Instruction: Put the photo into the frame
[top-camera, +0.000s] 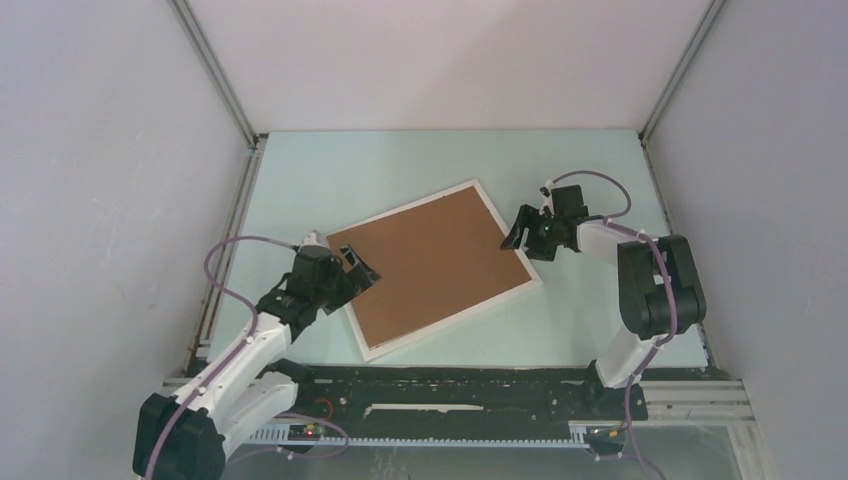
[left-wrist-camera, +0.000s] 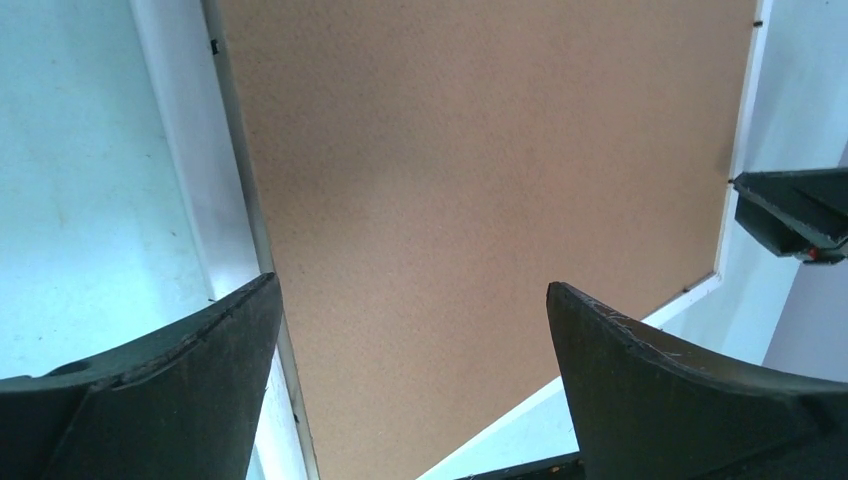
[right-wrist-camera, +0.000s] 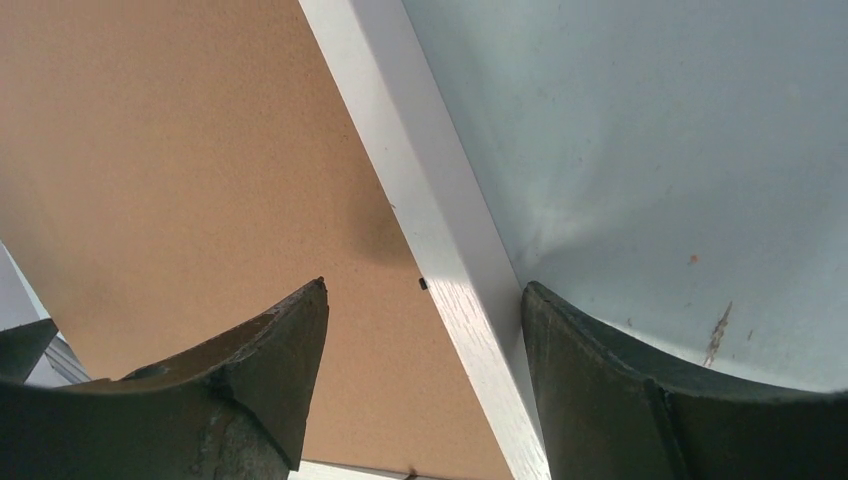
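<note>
Top external: frame (right-wrist-camera: 440, 230) face-down mid-worktop, backing board (top-camera: 430, 265) in it, photo not visible, maybe underneath. Left gripper (top-camera: 358, 266) at corner toward left edge, right gripper (top-camera: 515, 230) straddling rim toward right edge. Both spread wide, nothing held. Looks like closing-up step; next probably pressing board flush.

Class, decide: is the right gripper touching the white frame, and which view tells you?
Cannot tell. In the right wrist view the open right gripper straddles the frame at its white rail, but neither contact nor a gap shows plainly.
</note>
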